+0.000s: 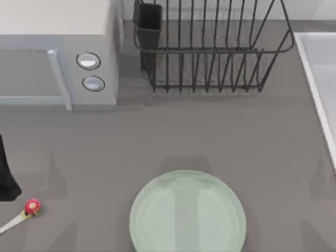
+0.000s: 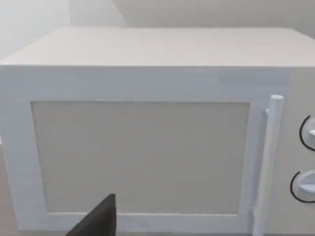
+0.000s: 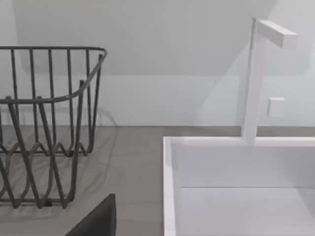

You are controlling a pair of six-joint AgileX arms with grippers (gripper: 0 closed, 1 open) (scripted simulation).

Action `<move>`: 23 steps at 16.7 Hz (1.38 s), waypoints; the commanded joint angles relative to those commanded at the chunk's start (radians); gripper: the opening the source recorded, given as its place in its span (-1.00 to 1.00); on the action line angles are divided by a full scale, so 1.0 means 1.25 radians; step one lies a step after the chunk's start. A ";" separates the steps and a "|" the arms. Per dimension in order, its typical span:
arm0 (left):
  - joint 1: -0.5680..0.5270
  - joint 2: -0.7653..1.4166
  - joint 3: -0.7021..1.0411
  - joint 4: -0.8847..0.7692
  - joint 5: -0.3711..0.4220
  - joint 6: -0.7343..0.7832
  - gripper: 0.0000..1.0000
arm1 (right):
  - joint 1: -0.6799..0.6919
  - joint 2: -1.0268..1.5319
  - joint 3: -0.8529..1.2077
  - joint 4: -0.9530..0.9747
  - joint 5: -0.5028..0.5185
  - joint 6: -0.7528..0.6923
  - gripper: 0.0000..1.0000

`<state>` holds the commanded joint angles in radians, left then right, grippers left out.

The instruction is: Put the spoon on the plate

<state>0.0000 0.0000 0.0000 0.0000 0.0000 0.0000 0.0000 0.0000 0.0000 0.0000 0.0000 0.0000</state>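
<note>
1. The spoon (image 1: 21, 215) lies flat on the grey surface (image 1: 210, 131) at the far left of the top view, near the front edge. Its red round ornament with a yellow bit points toward the middle of the surface, and the thin white handle runs down and out past the left border, so its bowl is out of sight.
2. The plate (image 1: 188, 212), pale mint green and glossy, sits on the surface at the front centre, well apart from the spoon and to its right. Its front rim is cut off by the picture's lower edge.
3. A dark part of the left arm (image 1: 6, 176) shows at the left border, just above the spoon and not touching it. How its jaws stand I cannot tell.
4. The left wrist view faces a white microwave (image 2: 147, 147) with a pale door, an upright bar handle and two round knobs. A dark finger (image 2: 98, 221) juts in at the lower edge.
5. In the top view the microwave stands at the back left, and a black wire dish rack (image 1: 210, 47) stands at the back centre, just beside it.
6. The right wrist view looks over the rack's end toward a white sink (image 3: 236, 187) with a square white tap (image 3: 253, 73). A dark finger (image 3: 98, 221) shows at the lower edge; whether the right jaws are parted or closed I cannot tell.
7. The sink's rim runs down the right side of the top view.
</note>
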 joint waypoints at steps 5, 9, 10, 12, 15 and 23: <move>0.003 0.053 0.042 -0.052 -0.001 0.047 1.00 | 0.000 0.000 0.000 0.000 0.000 0.000 1.00; 0.010 0.241 0.165 -0.211 0.001 0.187 1.00 | 0.000 0.000 0.000 0.000 0.000 0.000 1.00; 0.012 0.305 0.203 -0.261 0.002 0.230 1.00 | 0.000 0.000 0.000 0.000 0.000 0.000 1.00; 0.016 0.445 0.282 -0.367 0.003 0.321 1.00 | 0.000 0.000 0.000 0.000 0.000 0.000 1.00; 0.024 0.656 0.400 -0.528 0.005 0.458 1.00 | 0.000 0.000 0.000 0.000 0.000 0.000 1.00; 0.040 1.027 0.637 -0.828 0.005 0.722 1.00 | 0.000 0.000 0.000 0.000 0.000 0.000 1.00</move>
<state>0.0496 1.2839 0.7958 -1.0344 0.0060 0.9027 0.0000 0.0000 0.0000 0.0000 0.0000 0.0000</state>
